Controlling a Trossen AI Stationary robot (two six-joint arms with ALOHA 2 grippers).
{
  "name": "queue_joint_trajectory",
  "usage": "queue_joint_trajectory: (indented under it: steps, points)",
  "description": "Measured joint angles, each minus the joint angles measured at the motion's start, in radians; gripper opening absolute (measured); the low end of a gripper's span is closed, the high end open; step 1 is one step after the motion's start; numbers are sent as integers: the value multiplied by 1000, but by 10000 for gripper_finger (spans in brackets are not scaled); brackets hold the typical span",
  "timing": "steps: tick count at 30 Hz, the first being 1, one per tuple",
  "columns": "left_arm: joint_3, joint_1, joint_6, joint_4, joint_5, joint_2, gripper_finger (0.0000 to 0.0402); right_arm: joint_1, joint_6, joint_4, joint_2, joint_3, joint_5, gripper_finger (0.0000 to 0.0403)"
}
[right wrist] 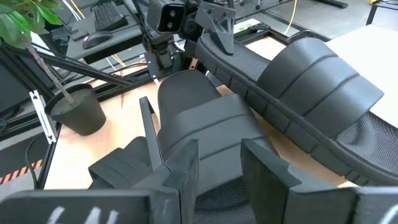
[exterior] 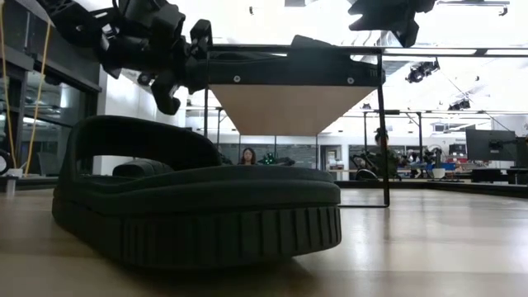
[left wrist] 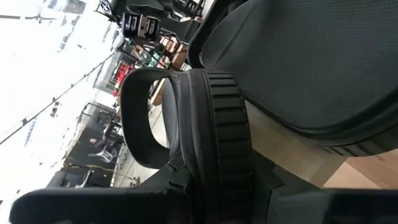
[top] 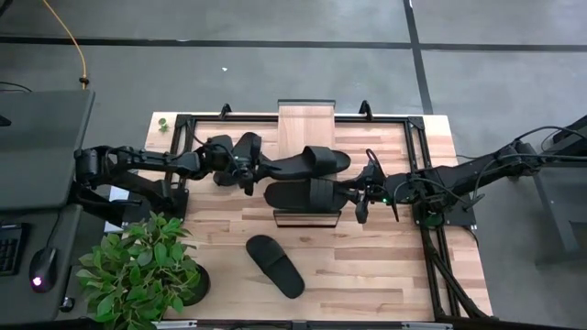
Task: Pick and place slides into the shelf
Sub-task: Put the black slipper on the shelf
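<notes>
The left end effector (top: 260,168) is clamped on the heel end of a slide (top: 307,162), with the sole's ribbed edge standing on its side between the fingers in the left wrist view. That slide lies across the middle of the shelf (top: 307,124), its toe end pointing toward the right arm. The left arm reaches in level from the left side of the table (top: 367,266), stretched almost straight, its wrist just beside the shelf's left edge.

The right end effector (top: 360,195) grips the end of a second slide (top: 303,194) nearest the right arm; in the right wrist view its fingers (right wrist: 186,163) close on that end of the slide, the band strap just ahead of them. This slide lies beside the first one, nearer the front end of the shelf and roughly parallel to it. The right arm comes in from the table's right side, bent at the elbow, with its forearm angled down toward the shelf.

A third slide (top: 274,265) lies flat on the bare table in front of the shelf, apart from both arms, turned diagonally. In the low view it fills the foreground, sole down.

A potted plant (top: 142,271) stands at the table's front left corner. A keyboard (top: 10,245) and mouse (top: 37,280) sit off the table to the left.
</notes>
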Motion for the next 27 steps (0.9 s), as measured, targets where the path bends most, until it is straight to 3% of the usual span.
queue_joint_trajectory:
  steps: [13,27]
  points:
    - [1,0,0,-92,-88,-2,75,0,0,0,0,0,-4,110]
    - [0,2,-74,-133,-129,0,159,0,0,0,0,0,-4,110]
